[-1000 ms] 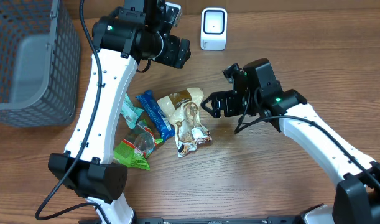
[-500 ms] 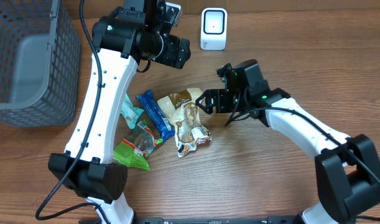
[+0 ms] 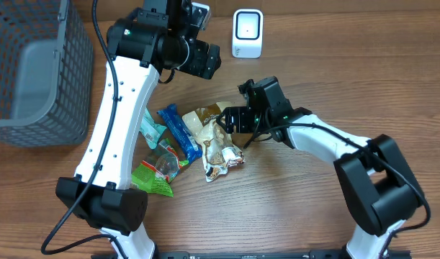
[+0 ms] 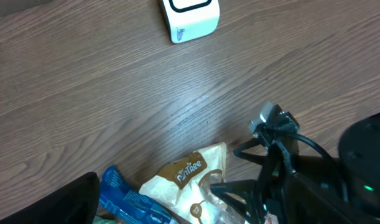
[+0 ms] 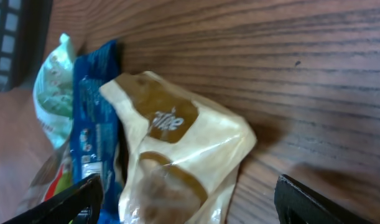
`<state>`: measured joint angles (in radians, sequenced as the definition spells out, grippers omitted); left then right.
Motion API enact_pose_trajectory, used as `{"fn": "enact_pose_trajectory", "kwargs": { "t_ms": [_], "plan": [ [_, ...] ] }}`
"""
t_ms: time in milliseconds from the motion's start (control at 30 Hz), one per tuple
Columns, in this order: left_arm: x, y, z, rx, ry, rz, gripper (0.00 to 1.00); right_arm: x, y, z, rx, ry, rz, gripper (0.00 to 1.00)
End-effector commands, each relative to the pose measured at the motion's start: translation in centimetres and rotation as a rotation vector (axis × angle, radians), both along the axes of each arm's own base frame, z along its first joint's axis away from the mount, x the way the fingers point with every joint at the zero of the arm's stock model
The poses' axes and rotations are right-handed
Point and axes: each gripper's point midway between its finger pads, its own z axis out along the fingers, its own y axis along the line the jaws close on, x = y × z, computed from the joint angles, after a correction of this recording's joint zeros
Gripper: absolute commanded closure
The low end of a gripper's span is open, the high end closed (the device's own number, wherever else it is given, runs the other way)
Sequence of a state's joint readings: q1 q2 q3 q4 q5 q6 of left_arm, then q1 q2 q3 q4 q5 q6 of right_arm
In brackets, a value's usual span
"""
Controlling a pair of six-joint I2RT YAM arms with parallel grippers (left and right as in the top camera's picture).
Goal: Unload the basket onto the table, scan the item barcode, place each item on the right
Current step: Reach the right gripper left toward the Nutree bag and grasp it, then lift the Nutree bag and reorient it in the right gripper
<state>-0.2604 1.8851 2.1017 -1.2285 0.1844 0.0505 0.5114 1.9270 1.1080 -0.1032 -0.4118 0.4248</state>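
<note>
The item at my right gripper is a cream and brown snack bag (image 3: 207, 120) (image 5: 177, 143) (image 4: 190, 180), lying in a small pile of packets at mid-table. My right gripper (image 3: 230, 120) (image 5: 190, 208) is open and low over the bag's right end, one finger on each side of it, not closed on it. The white barcode scanner (image 3: 247, 32) (image 4: 190, 17) stands at the back of the table. My left gripper (image 3: 204, 60) hangs open and empty high above the table, left of the scanner. Both of its fingers (image 4: 50, 202) show in the left wrist view.
In the pile are a blue bar (image 3: 178, 132) (image 5: 93, 124), a mint packet (image 3: 150, 132) and a green packet (image 3: 155, 175). A grey mesh basket (image 3: 32, 72) fills the far left. Bare wood lies to the right.
My right gripper has slid left across the table to the cream bag and now straddles its right end. The left arm and the packets have not moved.
</note>
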Motion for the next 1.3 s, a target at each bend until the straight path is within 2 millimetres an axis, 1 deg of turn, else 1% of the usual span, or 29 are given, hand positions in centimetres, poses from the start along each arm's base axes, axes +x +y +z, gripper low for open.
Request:
{"fn": "enact_pose_trajectory", "kwargs": {
  "t_ms": [0,67,200,267,300,333,400,433,533,600,733,767,833,1033,1133,1267],
  "plan": [
    [0.3,-0.4,-0.1,-0.020,0.004,0.001,0.12,1.2,0.9,-0.6,0.032,0.003,-0.051,0.13],
    [0.3,-0.4,-0.1,-0.020,0.004,0.001,0.12,1.1,1.7,-1.1,0.050,0.016,-0.060,0.14],
    [0.3,-0.4,-0.1,-0.020,0.004,0.001,0.09,0.3,3.1,-2.0,0.065,0.046,-0.060,0.16],
    [0.3,-0.4,-0.1,-0.020,0.004,0.001,0.09,-0.2,3.7,-2.2,0.066,0.052,-0.050,0.21],
    [0.3,-0.4,-0.1,-0.020,0.004,0.001,0.09,-0.3,3.8,-2.3,0.064,0.059,-0.058,0.26],
    [0.3,-0.4,-0.1,-0.020,0.004,0.001,0.09,-0.4,3.7,-2.7,0.054,0.076,-0.079,0.35],
    [0.3,-0.4,0.0,-0.020,0.001,0.001,0.08,-0.5,3.1,-3.4,0.025,0.113,-0.131,0.46],
    [0.4,-0.5,0.0,-0.021,-0.002,0.001,0.07,-0.6,2.6,-3.8,0.006,0.130,-0.155,0.55],
    [0.6,-0.5,0.2,-0.023,-0.014,0.000,0.04,0.3,1.3,-3.9,0.018,0.170,-0.221,0.72],
    [0.8,-0.6,0.3,-0.026,-0.021,0.000,0.03,0.5,0.8,-3.8,0.038,0.197,-0.230,0.82],
    [0.9,-0.6,0.3,-0.027,-0.026,0.001,0.00,0.6,0.2,-3.4,0.061,0.228,-0.227,0.94],
    [0.9,-0.6,0.3,-0.027,-0.026,0.000,0.00,0.6,0.0,-3.2,0.061,0.227,-0.231,0.96],
    [0.9,-0.6,0.3,-0.027,-0.025,0.001,0.00,0.8,-0.5,-2.5,0.058,0.221,-0.246,0.96],
    [0.8,-0.6,0.3,-0.027,-0.025,0.000,0.00,1.7,-4.7,-0.7,-0.065,0.184,-0.434,0.96],
    [0.8,-0.6,0.3,-0.027,-0.025,0.000,0.00,1.5,-7.0,0.3,-0.130,0.180,-0.558,0.96],
    [0.8,-0.6,0.3,-0.027,-0.025,0.001,0.00,0.6,-10.0,1.3,-0.199,0.200,-0.732,0.96]
  ]
}}
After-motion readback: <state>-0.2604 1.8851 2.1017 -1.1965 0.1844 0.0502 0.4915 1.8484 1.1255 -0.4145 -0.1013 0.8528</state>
